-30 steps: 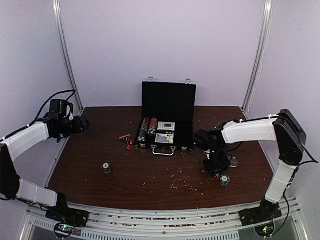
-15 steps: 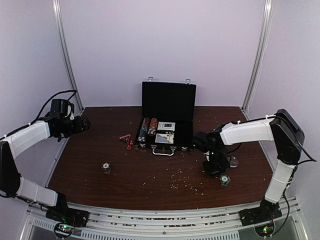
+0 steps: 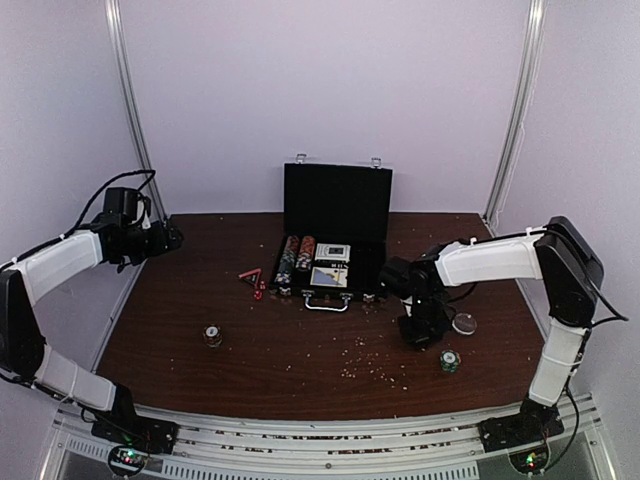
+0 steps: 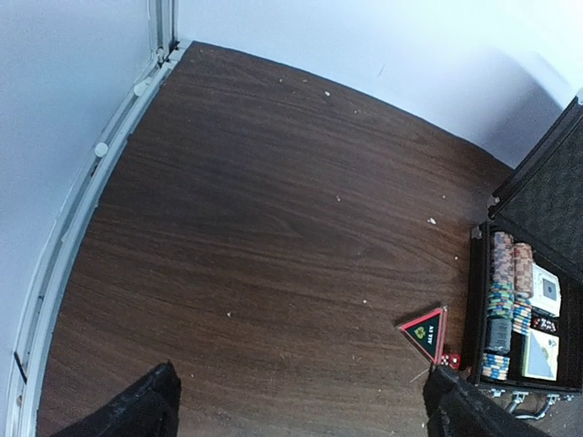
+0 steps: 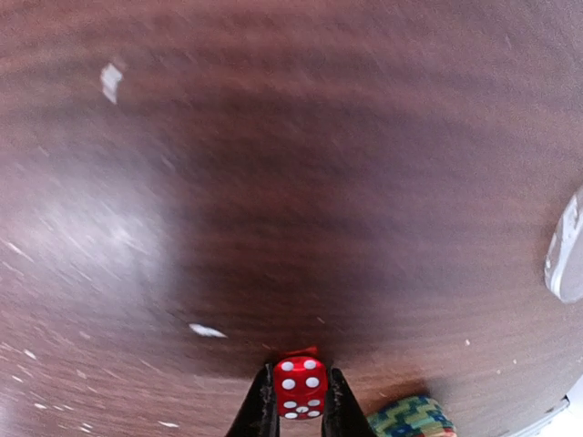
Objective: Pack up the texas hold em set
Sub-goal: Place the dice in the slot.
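Right gripper (image 3: pixel 421 336) has slid left over the last second, off the small clear round disc (image 3: pixel 465 323) and toward the open black rectangular briefcase-style case with silver trim (image 3: pixel 337 200) at back centre. The green-and-blue striped chip stack (image 3: pixel 449 360) near it hasn't moved. I read this as carrying a piece to the case, not a new pick. In the right wrist view the jaws are nearly closed, pinching a small red die with white pips (image 5: pixel 301 387) on both sides; can't tell if it's clear of the dark brown wooden table (image 5: pixel 273 182). Left gripper (image 4: pixel 296 410) drifted slightly back, fingers spread wide, holding nothing, well apart from the case. Not yet packed: red triangular marker (image 3: pixel 250 274), loose red dice (image 3: pixel 259 291) beside it, another chip stack (image 3: pixel 213 335) front-left. Chip rows (image 3: pixel 294 258) and card decks (image 3: pixel 331 266) sit inside the case.
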`<state>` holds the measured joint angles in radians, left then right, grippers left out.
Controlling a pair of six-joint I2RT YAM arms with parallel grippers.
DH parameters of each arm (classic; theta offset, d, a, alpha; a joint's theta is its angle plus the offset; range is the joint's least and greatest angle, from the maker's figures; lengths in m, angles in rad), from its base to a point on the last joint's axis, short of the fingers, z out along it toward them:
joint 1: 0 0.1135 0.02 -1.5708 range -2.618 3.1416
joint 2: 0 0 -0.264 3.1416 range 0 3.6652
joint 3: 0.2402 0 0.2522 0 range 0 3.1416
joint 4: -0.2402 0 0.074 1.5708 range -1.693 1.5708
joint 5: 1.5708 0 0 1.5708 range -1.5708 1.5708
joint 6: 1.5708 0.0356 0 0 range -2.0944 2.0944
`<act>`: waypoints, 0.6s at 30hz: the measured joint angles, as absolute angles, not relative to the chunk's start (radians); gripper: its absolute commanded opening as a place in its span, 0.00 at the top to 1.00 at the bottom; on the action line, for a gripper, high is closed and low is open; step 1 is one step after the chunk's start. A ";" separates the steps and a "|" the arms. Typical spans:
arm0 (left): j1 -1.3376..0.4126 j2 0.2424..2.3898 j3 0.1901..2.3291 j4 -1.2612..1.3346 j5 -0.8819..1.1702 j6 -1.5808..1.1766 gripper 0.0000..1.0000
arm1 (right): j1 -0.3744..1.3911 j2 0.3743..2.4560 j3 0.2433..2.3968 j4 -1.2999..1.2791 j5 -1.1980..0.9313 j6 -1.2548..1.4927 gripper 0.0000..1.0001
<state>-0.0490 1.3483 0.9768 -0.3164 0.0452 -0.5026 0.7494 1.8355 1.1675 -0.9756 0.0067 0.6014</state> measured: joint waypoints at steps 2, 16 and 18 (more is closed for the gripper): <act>-0.049 1.348 0.989 -0.319 0.046 -0.496 0.04 | 0.749 1.856 1.198 -0.966 0.004 0.601 1.00; -0.049 1.389 1.109 -0.379 0.069 -0.437 0.04 | 0.747 2.042 1.525 -0.938 -0.001 0.591 1.00; -0.049 1.404 1.129 -0.384 0.075 -0.420 0.04 | 0.747 2.062 1.586 -0.938 -0.001 0.595 1.00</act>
